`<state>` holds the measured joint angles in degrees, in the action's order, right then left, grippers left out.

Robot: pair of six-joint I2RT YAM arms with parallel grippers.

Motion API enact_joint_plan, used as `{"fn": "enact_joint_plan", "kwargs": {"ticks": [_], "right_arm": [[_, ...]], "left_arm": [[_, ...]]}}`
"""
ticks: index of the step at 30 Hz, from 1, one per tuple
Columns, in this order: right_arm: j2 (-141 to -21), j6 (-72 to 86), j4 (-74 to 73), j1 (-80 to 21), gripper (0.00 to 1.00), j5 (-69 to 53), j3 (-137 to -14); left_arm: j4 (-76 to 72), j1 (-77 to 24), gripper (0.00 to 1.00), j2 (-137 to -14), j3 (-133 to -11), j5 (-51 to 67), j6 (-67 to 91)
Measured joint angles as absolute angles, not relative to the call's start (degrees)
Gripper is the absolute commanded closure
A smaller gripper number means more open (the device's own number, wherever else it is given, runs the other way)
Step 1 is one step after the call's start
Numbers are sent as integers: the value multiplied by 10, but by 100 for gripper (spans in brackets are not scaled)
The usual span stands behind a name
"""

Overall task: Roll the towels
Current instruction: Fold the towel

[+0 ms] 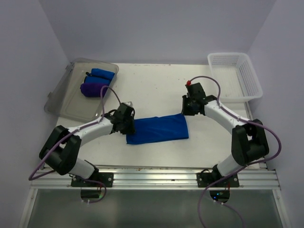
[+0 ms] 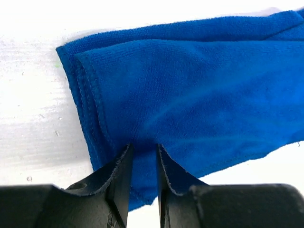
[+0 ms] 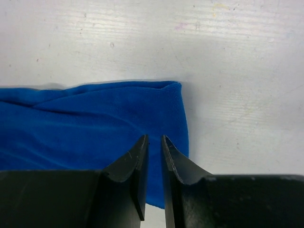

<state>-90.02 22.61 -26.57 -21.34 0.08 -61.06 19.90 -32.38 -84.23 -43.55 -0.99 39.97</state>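
Blue towel (image 1: 159, 129) flat mid-worktop (image 1: 156, 85), between the arms | soft, light, limp, grippy nap | I'd pinch the end hems | left jaws and right jaws near-closed over opposite ends; pinching or not, I can't tell.

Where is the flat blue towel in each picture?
Top view: the flat blue towel lies in the middle of the white table.
Left wrist view: it fills the middle and right.
Right wrist view: it sits at the lower left.
Shared landmark: the white table under it shows in all three.
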Motion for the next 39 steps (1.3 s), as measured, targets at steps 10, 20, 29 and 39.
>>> {"fn": "enact_joint_plan", "kwargs": {"ticks": [10, 20, 29, 39], "right_arm": [[-1009, 222, -247, -235, 84, -26, -621], [-927, 289, -145, -253, 83, -18, -485], [-759, 481, -97, -479, 83, 18, -310], [-680, 461, -267, -502, 76, 101, -381]], "left_arm": [[229, -403, 70, -836, -462, -21, 448], [239, -384, 71, -938, -515, -11, 450], [305, -329, 73, -1150, -804, -33, 350], [357, -331, 71, -1135, -865, -48, 284]]}}
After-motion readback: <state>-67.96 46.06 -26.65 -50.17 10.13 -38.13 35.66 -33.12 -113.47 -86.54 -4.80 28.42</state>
